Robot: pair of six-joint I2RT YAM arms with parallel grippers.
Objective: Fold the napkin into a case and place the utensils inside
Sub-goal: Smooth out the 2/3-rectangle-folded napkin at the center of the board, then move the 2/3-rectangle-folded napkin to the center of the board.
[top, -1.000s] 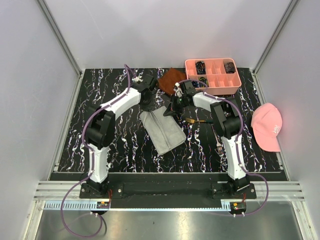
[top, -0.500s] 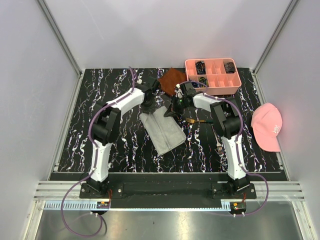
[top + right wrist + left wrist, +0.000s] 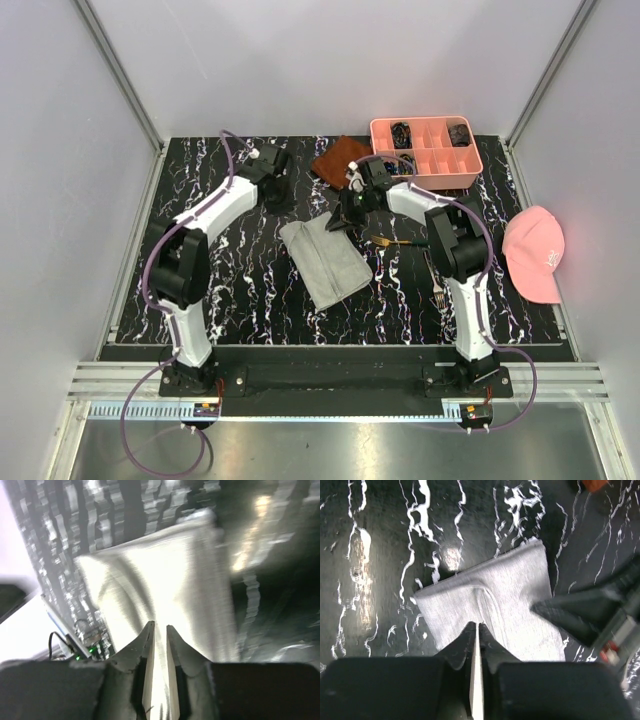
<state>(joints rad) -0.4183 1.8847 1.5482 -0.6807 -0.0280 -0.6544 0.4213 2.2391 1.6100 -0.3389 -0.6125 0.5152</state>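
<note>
The light grey napkin [image 3: 325, 260] lies on the black marbled table as a folded, layered strip, slanting toward the front right. My left gripper [image 3: 276, 192] hovers to its back left, apart from it. In the left wrist view those jaws [image 3: 476, 626] stand a thin slit apart with nothing between them, above the napkin [image 3: 505, 600]. My right gripper [image 3: 339, 220] is at the napkin's far right corner. In the right wrist view it [image 3: 159, 626] is narrowly open over the cloth [image 3: 165, 575] and holds nothing. The silver fork [image 3: 437, 282] and the dark gold-ended utensil [image 3: 397, 241] lie to the right.
A rust-brown cloth [image 3: 340, 157] lies behind the napkin. The pink compartment tray [image 3: 425, 150] stands at the back right, and a pink cap [image 3: 535, 252] lies at the right edge. White walls and metal rails close in the table.
Both grippers have come off the napkin's far edge and the right one has parted slightly. The left arm rose a little, away from the cloth. The right arm barely moved.
</note>
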